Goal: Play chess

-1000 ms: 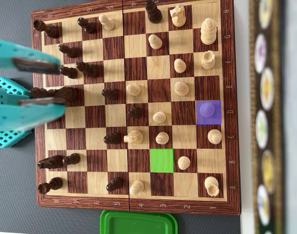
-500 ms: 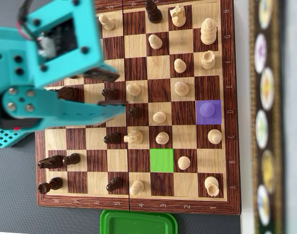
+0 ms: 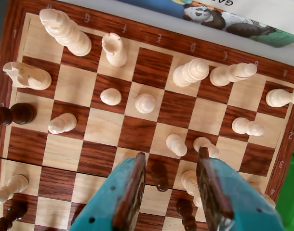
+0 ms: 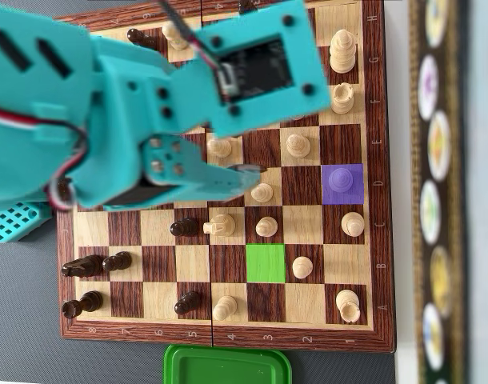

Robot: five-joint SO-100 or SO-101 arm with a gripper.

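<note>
The teal end effector (image 3: 171,166), fingers spread and empty, hangs above the chessboard (image 4: 364,152) at mid-board, a dark pawn (image 3: 160,176) between them; a purple-marked white piece sits near the board's right edge.

The teal arm (image 4: 132,112) hides much of the chessboard's (image 4: 372,240) upper-left squares.

The robot arm (image 4: 108,120) was built from teal plastic blocks, boxy and angular. Round black screw holes and silver bolt heads dotted its panels. A rectangular opening showed a dark motor inside. Red, white and black wires looped along its side. The gripper (image 3: 171,161) had two teal fingers (image 3: 125,197) lined with dark brown pads.
</note>
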